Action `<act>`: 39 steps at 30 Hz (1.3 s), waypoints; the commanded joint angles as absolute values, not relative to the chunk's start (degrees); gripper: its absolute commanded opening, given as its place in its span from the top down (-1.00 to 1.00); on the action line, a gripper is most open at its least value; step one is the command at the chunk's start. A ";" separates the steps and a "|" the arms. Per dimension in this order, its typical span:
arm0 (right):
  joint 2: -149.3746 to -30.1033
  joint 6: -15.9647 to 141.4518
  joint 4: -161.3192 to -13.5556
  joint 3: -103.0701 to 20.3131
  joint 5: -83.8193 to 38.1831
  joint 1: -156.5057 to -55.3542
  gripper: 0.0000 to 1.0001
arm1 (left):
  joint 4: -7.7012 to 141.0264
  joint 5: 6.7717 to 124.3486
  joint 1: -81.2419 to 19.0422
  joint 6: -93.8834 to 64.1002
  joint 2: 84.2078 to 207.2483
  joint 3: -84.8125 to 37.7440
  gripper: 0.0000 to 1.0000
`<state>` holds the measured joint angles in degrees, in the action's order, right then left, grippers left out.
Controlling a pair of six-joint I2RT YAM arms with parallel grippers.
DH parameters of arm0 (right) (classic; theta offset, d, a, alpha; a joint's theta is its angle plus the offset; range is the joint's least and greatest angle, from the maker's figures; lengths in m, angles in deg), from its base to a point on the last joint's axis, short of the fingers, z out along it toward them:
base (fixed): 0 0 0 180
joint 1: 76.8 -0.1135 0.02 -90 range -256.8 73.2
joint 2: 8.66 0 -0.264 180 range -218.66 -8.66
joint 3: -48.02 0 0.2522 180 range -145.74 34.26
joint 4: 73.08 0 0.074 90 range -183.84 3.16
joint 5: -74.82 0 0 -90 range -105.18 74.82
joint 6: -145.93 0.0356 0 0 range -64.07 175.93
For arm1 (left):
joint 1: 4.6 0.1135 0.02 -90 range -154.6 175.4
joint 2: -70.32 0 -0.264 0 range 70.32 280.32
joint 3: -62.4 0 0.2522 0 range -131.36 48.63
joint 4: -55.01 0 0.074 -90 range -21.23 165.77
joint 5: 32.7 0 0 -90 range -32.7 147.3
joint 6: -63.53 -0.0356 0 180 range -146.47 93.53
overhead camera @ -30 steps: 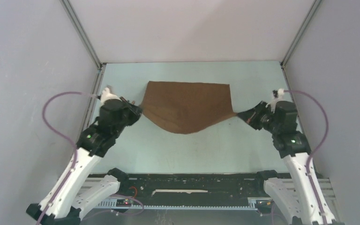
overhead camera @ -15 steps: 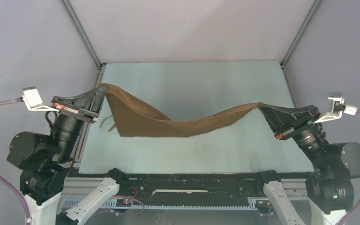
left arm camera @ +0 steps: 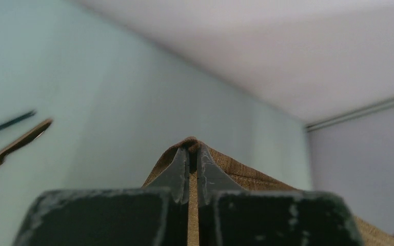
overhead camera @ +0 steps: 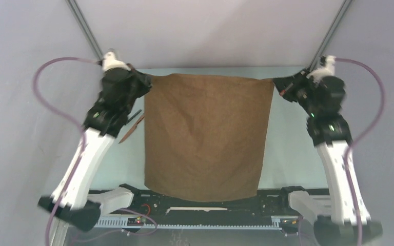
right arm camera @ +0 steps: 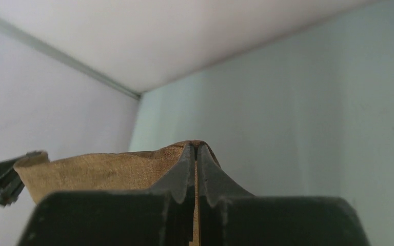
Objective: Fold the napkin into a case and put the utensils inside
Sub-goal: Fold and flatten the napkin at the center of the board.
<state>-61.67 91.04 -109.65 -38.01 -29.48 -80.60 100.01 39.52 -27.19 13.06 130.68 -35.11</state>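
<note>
Pinching a far corner each, your left tool (overhead camera: 146, 82) and right tool (overhead camera: 278, 82) have their jaws pressed together on the napkin (overhead camera: 205, 138), which hangs spread as a broad sheet between them over the bench (overhead camera: 287, 154). You can see the utensils (overhead camera: 132, 129) lying just left of it, beside the left arm.

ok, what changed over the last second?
Both arms pulled back and up, then swung out to the far edge of the table. The napkin went from sagging between them to a full sheet spread toward the near edge. Nothing taken or released: left gripper and right gripper stay shut on its two corners.
</note>
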 commanded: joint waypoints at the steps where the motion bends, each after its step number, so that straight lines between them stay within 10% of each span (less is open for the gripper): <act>1: -75.77 89.18 -102.80 -36.15 -25.49 -78.09 1.00 | 97.56 38.90 -22.42 16.36 141.84 -31.18 1.00; 17: -121.21 85.98 -101.65 -58.66 -32.78 -75.33 1.00 | 88.11 60.15 -12.99 18.25 183.21 -47.61 1.00; 39: -86.94 84.75 -115.99 -11.10 -37.03 -76.39 1.00 | 99.44 59.81 -16.86 14.11 150.42 1.12 1.00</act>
<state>-92.51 87.06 -114.96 -16.27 -37.90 -76.46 99.36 60.92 -15.47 15.88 157.76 -4.53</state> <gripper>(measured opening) 0.008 0.016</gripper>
